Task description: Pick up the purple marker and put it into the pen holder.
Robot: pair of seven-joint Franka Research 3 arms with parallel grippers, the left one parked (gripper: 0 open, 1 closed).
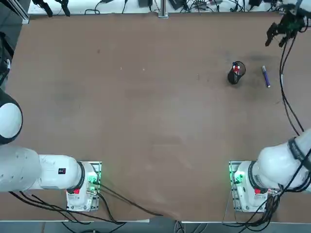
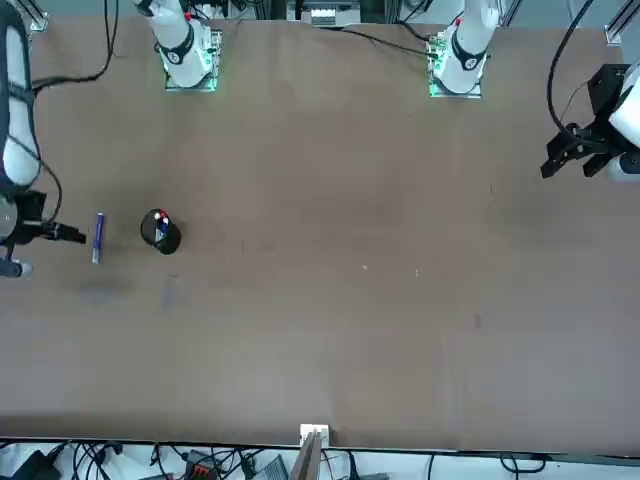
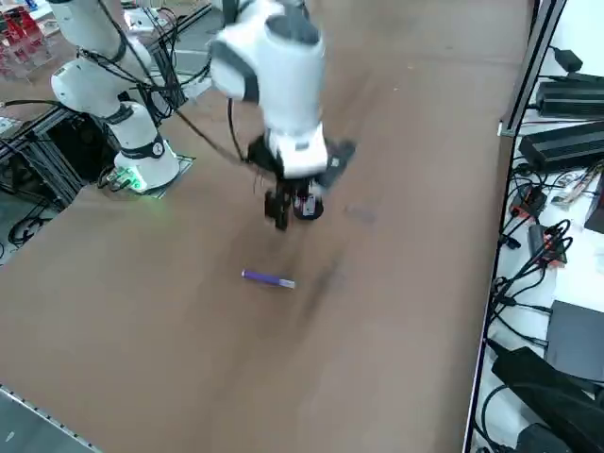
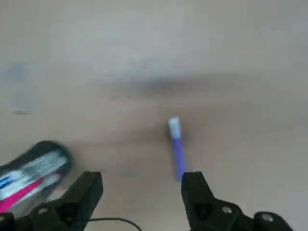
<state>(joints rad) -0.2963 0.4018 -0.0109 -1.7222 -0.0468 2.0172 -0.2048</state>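
The purple marker (image 1: 266,76) lies flat on the bare brown worktop (image 1: 146,121), just beside the pen holder (image 1: 236,73) on the side toward the robot's right edge of the worktop, not touching it. In the overhead view its pale end points away from the arm bases.

The right gripper (image 4: 142,190) hangs above the worktop near the marker, with nothing between its fingers (image 4: 86,190). They stand spread wide apart, the gap between them far broader than the marker's thickness. In the wrist view the marker (image 4: 176,148) lies ahead of the fingers, its purple end close to the tip of one finger and its whitish end pointing away from them; it is not between them. The holder (image 4: 33,173) appears off to the side of the other finger. In the overhead view the gripper (image 1: 277,35) sits beyond the marker, near the far right corner of the worktop.

The marker (image 3: 269,278) is a thin straight stick, blue-purple along most of its length with a short pale cap. The holder (image 2: 160,231) is a small black cylinder with a round rim, standing upright, with red and blue items inside it. The worktop is a smooth, matt brown surface. The fingers are black and blocky, angular in outline.
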